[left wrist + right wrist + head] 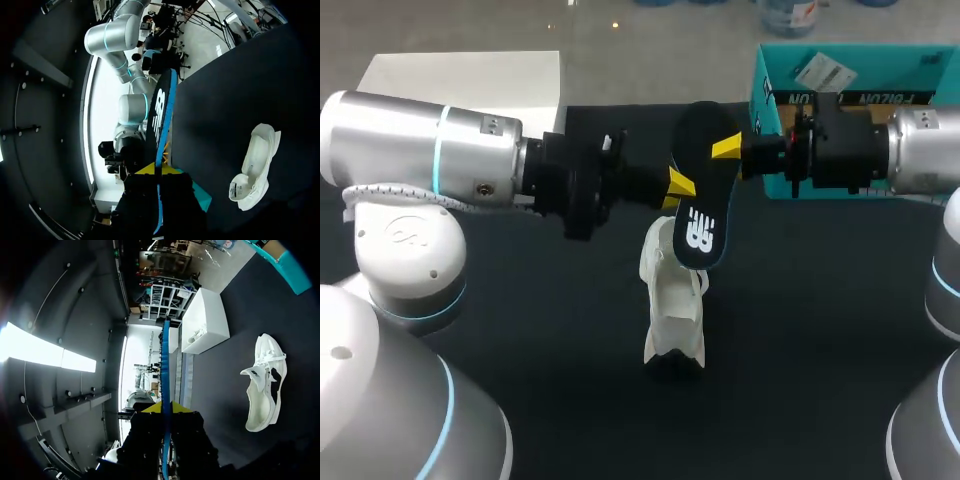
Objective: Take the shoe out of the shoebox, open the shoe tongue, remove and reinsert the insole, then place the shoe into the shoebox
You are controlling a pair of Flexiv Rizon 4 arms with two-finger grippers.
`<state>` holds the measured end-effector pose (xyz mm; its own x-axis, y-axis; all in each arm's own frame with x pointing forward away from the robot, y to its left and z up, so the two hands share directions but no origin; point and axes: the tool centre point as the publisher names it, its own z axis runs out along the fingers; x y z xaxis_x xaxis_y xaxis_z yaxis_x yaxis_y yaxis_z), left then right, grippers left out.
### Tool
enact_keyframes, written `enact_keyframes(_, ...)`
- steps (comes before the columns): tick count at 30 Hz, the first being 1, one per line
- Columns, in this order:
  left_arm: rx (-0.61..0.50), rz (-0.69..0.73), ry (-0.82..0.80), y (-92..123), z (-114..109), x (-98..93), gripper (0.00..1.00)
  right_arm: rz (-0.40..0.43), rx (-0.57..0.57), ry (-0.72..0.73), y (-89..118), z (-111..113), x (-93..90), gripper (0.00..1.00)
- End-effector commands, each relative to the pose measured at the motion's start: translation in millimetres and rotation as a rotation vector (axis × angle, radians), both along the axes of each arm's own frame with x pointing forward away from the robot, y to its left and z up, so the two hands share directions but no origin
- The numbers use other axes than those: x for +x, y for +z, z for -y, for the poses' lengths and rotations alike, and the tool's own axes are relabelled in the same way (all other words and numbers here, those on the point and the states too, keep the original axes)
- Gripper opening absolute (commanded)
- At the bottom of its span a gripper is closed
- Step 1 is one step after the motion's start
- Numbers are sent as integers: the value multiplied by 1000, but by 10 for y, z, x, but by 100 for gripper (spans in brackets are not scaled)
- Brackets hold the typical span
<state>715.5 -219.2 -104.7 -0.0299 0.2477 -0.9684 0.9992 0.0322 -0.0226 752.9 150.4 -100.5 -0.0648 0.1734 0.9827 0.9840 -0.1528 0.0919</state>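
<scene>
up over the middle of the table, both sets of jaws are clenched on the same thing: the left gripper (pixel 678 185) bites one long edge of the black insole (pixel 705 205), and the right gripper (pixel 725 148) pinches it from the other side, higher up. from the left wrist, the insole (pixel 161 115) runs edge-on straight out between that gripper's (pixel 156 170) yellow tips. from the right wrist it's the same story, a thin blue edge (pixel 165 370) rising from the right gripper (pixel 165 407). so the insole hangs in the air, logo end down. below it the white shoe (pixel 672 300) sits on the dark table (pixel 520 330), out of its box. the teal carton (pixel 765 90) waits at the far right, a white box (pixel 470 75) at the far left.
</scene>
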Motion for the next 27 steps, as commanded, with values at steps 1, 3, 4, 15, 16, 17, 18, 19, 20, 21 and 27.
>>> enact_keyframes(1,69,19,-27,97,-114,44,95,-4,5,-4,-62,-57,19,0)
enact_keyframes(3,122,32,-43,118,-139,71,100,-8,5,-2,-93,-75,35,0)
enact_keyframes(4,137,40,-48,126,-150,84,100,-11,1,-1,-105,-83,40,0)
enact_keyframes(15,476,99,-205,247,-234,230,100,-72,-28,18,-304,-156,98,0)
enact_keyframes(16,495,111,-211,260,-241,243,100,-79,-44,19,-314,-164,100,0)
enact_keyframes(17,520,121,-217,276,-237,264,100,-81,-48,21,-325,-173,102,0)
enact_keyframes(18,551,118,-223,289,-241,280,100,-85,-48,29,-335,-184,105,0)
enact_keyframes(19,578,111,-235,303,-247,289,100,-92,-59,35,-348,-195,107,0)
enact_keyframes(20,608,108,-245,318,-253,294,100,-98,-72,35,-360,-205,110,0)
enact_keyframes(21,642,104,-255,333,-260,302,100,-99,-73,36,-375,-215,113,0)
enact_keyframes(27,768,68,-292,427,-265,338,100,-119,-103,48,-438,-260,125,0)
